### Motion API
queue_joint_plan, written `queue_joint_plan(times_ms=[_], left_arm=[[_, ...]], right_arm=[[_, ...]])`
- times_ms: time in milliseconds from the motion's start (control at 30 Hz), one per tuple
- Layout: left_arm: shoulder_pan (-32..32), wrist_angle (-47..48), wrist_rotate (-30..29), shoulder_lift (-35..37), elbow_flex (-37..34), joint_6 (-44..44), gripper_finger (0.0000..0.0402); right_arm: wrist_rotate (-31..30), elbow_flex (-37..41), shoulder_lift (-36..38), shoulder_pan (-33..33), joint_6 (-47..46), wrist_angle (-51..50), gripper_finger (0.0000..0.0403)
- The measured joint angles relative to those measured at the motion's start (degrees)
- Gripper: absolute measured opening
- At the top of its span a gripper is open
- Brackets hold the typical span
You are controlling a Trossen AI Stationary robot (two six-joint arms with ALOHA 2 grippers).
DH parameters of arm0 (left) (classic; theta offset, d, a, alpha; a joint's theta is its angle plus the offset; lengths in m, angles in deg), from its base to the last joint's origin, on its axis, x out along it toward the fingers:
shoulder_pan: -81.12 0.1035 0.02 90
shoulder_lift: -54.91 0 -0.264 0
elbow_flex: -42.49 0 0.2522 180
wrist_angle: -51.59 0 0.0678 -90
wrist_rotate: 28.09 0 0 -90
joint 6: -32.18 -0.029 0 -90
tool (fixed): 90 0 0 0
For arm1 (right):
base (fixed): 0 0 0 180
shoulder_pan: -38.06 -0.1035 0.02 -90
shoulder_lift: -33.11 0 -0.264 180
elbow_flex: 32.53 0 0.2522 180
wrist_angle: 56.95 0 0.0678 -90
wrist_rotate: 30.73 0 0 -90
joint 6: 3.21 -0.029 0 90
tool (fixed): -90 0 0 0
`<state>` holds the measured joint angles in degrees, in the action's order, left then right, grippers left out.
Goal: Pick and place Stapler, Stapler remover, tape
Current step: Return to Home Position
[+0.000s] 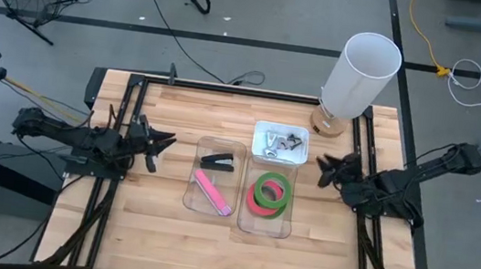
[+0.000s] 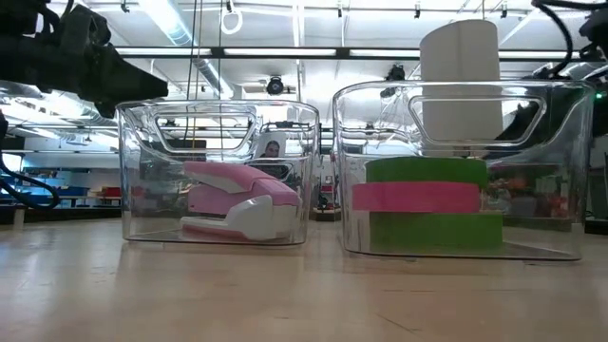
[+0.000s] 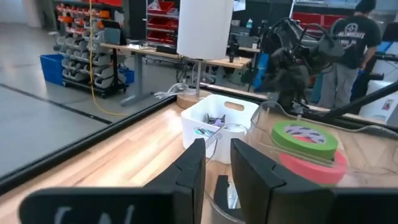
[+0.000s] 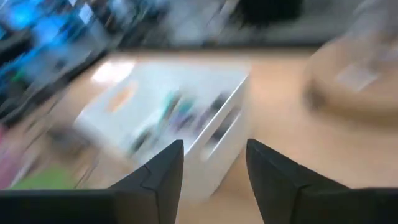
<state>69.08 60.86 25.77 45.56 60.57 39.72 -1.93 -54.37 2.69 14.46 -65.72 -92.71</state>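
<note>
Three tape rolls, green on red-pink on green, lie stacked in the right clear bin. The top green roll also shows in the left wrist view. A pink stapler and a black stapler lie in the left clear bin; the pink one shows in the low view. Small metal staple removers lie in a white bin. My left gripper is mostly shut and empty, left of the stapler bin. My right gripper is open and empty, right of the white bin.
A lamp with a white shade on a wooden base stands at the table's far right, just behind the white bin. Black frame rails run along the table's sides. A person stands in the room beyond the table.
</note>
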Motion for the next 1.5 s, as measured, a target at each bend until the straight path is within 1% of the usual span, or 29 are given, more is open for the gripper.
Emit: queue_joint_plan(times_ms=[200, 333, 467, 533, 600, 667, 767, 833, 933, 1033, 1100, 1333, 1500], left_arm=[[0.0, 0.0, 0.0, 0.0, 0.0, 0.9, 0.0078], [0.0, 0.0, 0.0, 0.0, 0.0, 0.9, 0.0078], [0.0, 0.0, 0.0, 0.2, -0.2, 0.9, 0.0078], [0.0, -0.9, 0.0, 1.4, -1.4, 0.9, 0.0078], [0.0, -2.3, 0.0, 3.6, -3.8, 0.9, 0.0078], [0.0, -0.4, 0.3, 6.7, -3.7, 1.1, 0.0078], [0.2, -1.3, 0.4, 9.3, -3.8, 1.0, 0.0078], [0.6, -3.4, 0.1, 9.2, -3.8, 1.2, 0.0078], [1.1, -3.2, 0.0, 9.2, -3.8, 1.2, 0.0078], [1.5, -3.4, 0.1, 9.2, -3.8, 1.3, 0.0078], [2.0, -2.3, 0.0, 9.2, -3.8, 1.3, 0.0078], [6.7, -0.6, 1.0, 9.2, -3.8, 1.3, 0.0078], [12.0, -0.6, 1.0, 9.2, -3.8, 1.3, 0.0078]], right_arm=[[23.5, 0.0, 0.0, 0.0, 0.2, 3.3, 0.0176], [36.5, 0.0, 0.0, 0.0, 0.2, 3.7, 0.0176], [45.0, 0.2, 0.3, 0.0, 0.3, 4.1, 0.0176], [47.8, 2.3, 3.1, 0.0, 0.3, 6.5, 0.0176], [48.8, 2.7, 5.9, 0.0, 0.2, 9.8, 0.0176], [48.8, 4.1, 9.6, 0.3, 0.1, 15.4, 0.0176], [48.8, 7.4, 16.7, 2.1, 0.0, 24.5, 0.0176], [49.0, 7.2, 22.0, 4.1, 0.2, 25.2, 0.0176], [49.5, 7.2, 30.3, 7.9, 0.2, 25.0, 0.0176], [49.9, 7.3, 30.4, 11.6, 0.2, 30.6, 0.0176], [49.4, 7.0, 30.4, 12.9, 0.2, 34.2, 0.0176], [44.2, 7.2, 30.4, 13.2, 0.0, 37.7, 0.0176], [44.2, 7.2, 30.3, 13.5, 0.0, 37.7, 0.0176]])
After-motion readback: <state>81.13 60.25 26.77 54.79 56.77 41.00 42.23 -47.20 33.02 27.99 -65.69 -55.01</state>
